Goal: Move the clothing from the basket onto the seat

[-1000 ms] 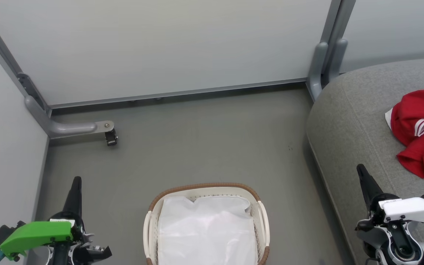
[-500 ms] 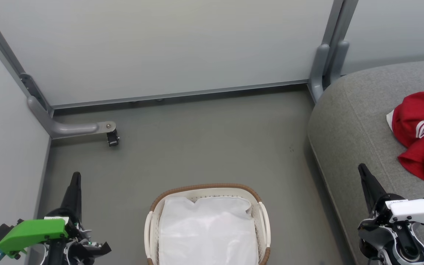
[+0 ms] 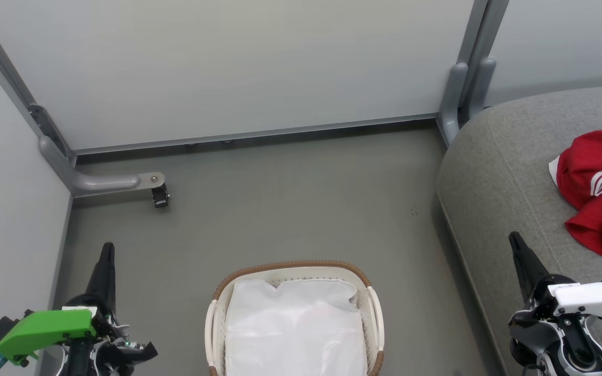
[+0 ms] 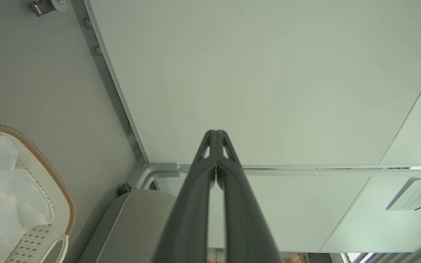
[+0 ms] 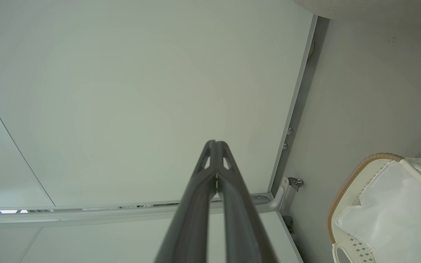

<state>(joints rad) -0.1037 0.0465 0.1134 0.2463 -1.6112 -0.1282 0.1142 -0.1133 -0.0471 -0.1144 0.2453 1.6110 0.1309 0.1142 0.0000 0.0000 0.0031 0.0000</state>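
Clothing [image 3: 599, 188]: bright red soft fabric, white stripes and trim, crumpled in a heap on seat [image 3: 499, 172], at right edge of head view. Seat: grey fabric upholstery, rounded edge, stitched seam. Basket [image 3: 290, 264]: oval, white perforated plastic, brown woven rim, white side handles, on smooth grey floor [image 3: 290, 209], well apart from clothing. White cloth liner [image 3: 293, 324] inside, wrinkled, slightly glossy. Left gripper [image 3: 106, 250]: long dark matte fingers [image 4: 192, 204] pressed tip to tip, closed on nothing; green housing [image 3: 45, 329] behind. Right gripper [image 3: 514, 240]: same, closed on nothing; white housing [image 3: 593, 296], tiny print there unreadable. Pale smooth panels [image 3: 228, 68], grey metal bracket [image 3: 97, 183] with small caster [image 3: 159, 197]. White sheet [image 4: 411, 193] on panel in left wrist view, writing too small to read.
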